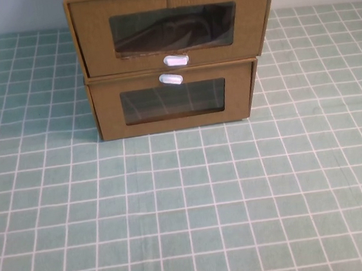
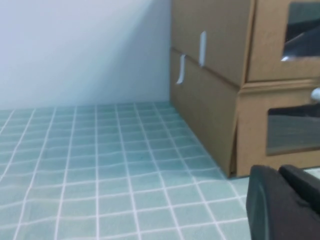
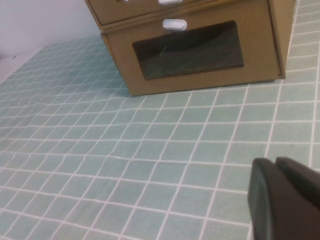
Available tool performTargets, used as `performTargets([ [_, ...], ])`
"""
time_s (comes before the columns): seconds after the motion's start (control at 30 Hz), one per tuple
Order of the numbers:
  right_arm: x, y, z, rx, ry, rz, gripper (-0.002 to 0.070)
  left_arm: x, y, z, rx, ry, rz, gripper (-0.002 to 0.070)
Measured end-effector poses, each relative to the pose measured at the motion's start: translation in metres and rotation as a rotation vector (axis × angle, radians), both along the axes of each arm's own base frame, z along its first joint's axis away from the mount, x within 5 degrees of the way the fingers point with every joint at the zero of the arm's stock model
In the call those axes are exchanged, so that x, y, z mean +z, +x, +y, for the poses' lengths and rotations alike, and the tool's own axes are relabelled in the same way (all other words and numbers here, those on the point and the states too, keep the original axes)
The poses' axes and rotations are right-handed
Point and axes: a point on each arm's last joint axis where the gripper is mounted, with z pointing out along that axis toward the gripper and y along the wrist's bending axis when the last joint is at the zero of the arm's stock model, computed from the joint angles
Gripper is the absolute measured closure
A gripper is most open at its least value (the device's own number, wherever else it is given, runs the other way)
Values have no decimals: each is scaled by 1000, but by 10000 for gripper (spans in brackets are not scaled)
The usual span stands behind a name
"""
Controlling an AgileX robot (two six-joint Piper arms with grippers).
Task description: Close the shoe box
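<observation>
Whole scene sits on a pale green tablecloth (image 1: 189, 212) printed with a white grid, a bit rippled in places. Behind it is a plain white wall (image 2: 80, 50), and that's about all of the room you get.

The shoe box (image 1: 173, 26) is the top one of two stacked cardboard boxes at the far middle of the table. It has a wide crinkly clear window (image 1: 174, 29) with something dark behind it, and a small white pull tab (image 1: 176, 60) just below the window. Its front sticks out a little past the lower box (image 1: 174, 100), which has its own white tab (image 1: 170, 79) above a smaller window. In the left wrist view there are two white strips (image 2: 202, 48) on the boxes' side. No logos or readable writing anywhere, the tabs look blank.

The left gripper (image 2: 282, 205) is low over the cloth, well away from the stack. The right gripper (image 3: 285, 200) hangs over the cloth well in front of the boxes. Only dark bits of each show, so I can't tell how wide either one is.
</observation>
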Motion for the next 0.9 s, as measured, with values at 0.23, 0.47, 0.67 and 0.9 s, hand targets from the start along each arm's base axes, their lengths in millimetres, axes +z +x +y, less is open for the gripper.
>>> performTargets([
  [0.23, -5, 0, 0, 2, -9, 19, 687, -8, 0, -1, -10, -1, 32, 680],
  [0.47, -8, -1, 0, 9, -26, 47, 687, -11, -1, -4, -41, 4, 60, 680],
  [0.67, -9, -1, 0, 4, -60, 38, 687, -11, -1, -4, -44, 5, 63, 680],
  [0.9, -23, 6, -21, -259, -252, -35, 687, -11, -1, -4, -44, 5, 63, 680],
])
